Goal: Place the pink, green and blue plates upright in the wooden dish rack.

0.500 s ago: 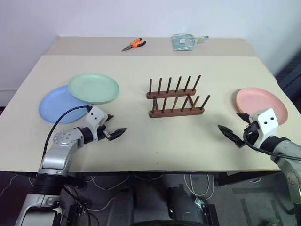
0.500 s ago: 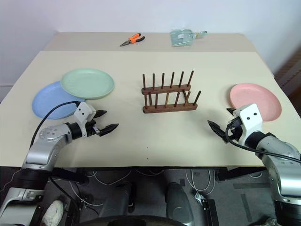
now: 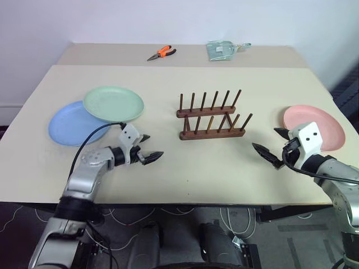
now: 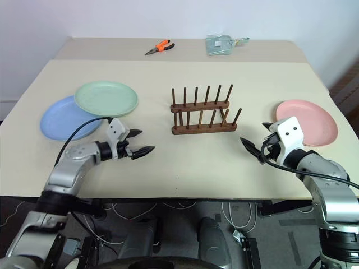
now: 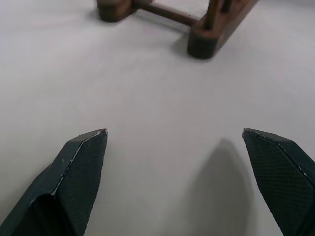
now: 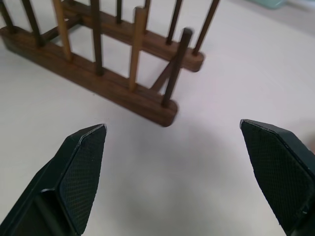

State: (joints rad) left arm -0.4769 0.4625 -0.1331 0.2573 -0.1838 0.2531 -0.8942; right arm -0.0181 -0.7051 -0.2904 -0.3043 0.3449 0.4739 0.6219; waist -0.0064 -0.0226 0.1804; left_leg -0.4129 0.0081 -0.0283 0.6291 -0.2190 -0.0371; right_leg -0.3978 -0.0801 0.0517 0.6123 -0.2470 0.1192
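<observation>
The green plate [image 3: 113, 104] lies flat at the table's left, overlapping the blue plate [image 3: 70, 124] beneath it. The pink plate [image 3: 322, 124] lies flat at the right, partly hidden by my right hand. Between them stands the wooden dish rack [image 3: 212, 116], dark brown with upright pegs and nothing in it. My left gripper [image 3: 155, 144] is open and holds nothing, hovering over bare table in front of the green plate and pointing toward the rack [image 5: 206, 39]. My right gripper [image 3: 264, 138] is open too, just left of the pink plate, facing the rack's right end [image 6: 123, 93].
Orange-handled pliers [image 3: 161, 53] and a clear packet [image 3: 221, 49] lie on the far table section behind the rack. The table's front edge [image 3: 185, 203] runs some way from both grippers. Bare tabletop separates each gripper from the rack.
My left gripper has moved right and farther from the front edge, toward the rack. My right gripper has moved left and slightly away from the front edge. Both have stayed open.
</observation>
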